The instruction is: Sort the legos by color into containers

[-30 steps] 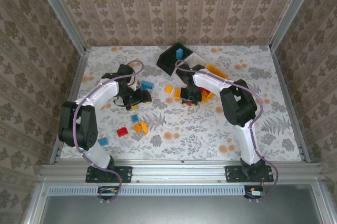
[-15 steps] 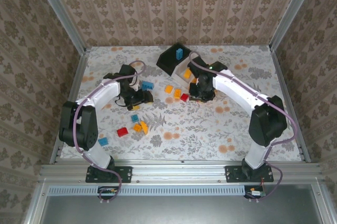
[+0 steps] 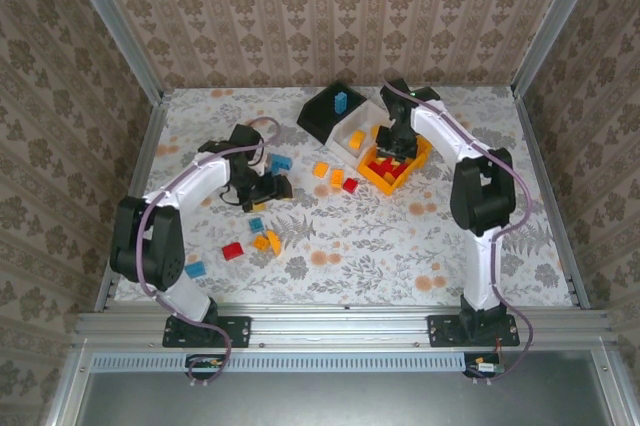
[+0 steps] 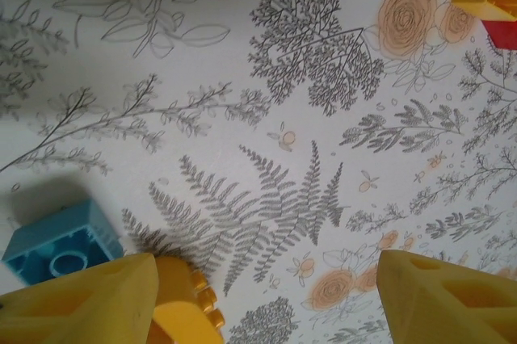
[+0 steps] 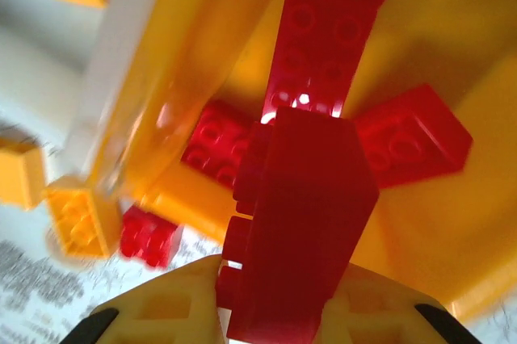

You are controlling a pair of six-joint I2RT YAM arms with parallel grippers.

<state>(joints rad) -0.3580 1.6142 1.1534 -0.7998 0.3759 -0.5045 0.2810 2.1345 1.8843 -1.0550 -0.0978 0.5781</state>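
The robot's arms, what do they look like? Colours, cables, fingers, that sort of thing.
Both arms have white shells on the long links and black joints. A purplish cable runs along the left arm and the right arm. Black base plates bolt them to a metal rail. The left fingers and right fingers are yellow plastic with hollow recesses.

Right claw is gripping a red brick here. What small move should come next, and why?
Probably open the right claw and let the red brick drop: it hangs over the orange bin, where other red bricks already lie.
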